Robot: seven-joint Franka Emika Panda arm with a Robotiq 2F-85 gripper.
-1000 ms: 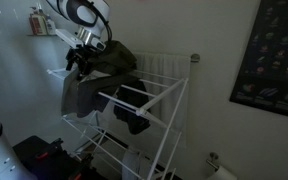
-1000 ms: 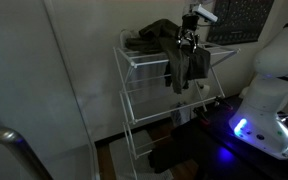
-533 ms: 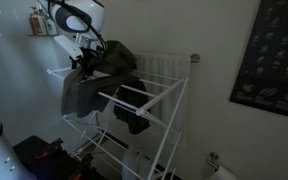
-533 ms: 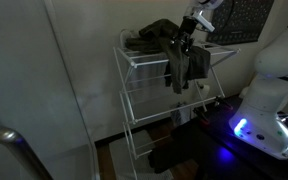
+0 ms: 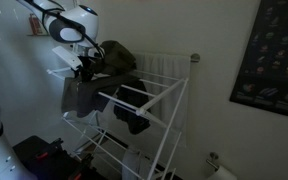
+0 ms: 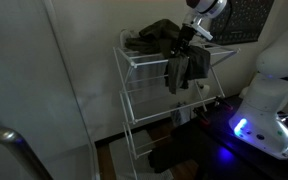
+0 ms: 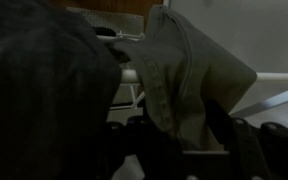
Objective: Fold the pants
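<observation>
The olive-grey pants (image 5: 102,68) lie bunched on top of a white wire drying rack (image 5: 159,100), with one leg hanging down its end (image 6: 181,72). My gripper (image 5: 82,62) is at that end of the rack and is closing on a fold of the pants cloth. In the wrist view the khaki fold (image 7: 179,75) rises between my dark fingers (image 7: 182,140) and fills the centre-right of the picture. Dark cloth fills the left side there.
A smaller black garment (image 5: 134,112) hangs on a top rail of the rack. A white wall stands close behind. A dark poster (image 5: 274,55) hangs on the wall. The robot base (image 6: 269,110) stands beside the rack.
My gripper has moved down onto the pants cloth and begun to close. The hanging leg has shifted a little.
</observation>
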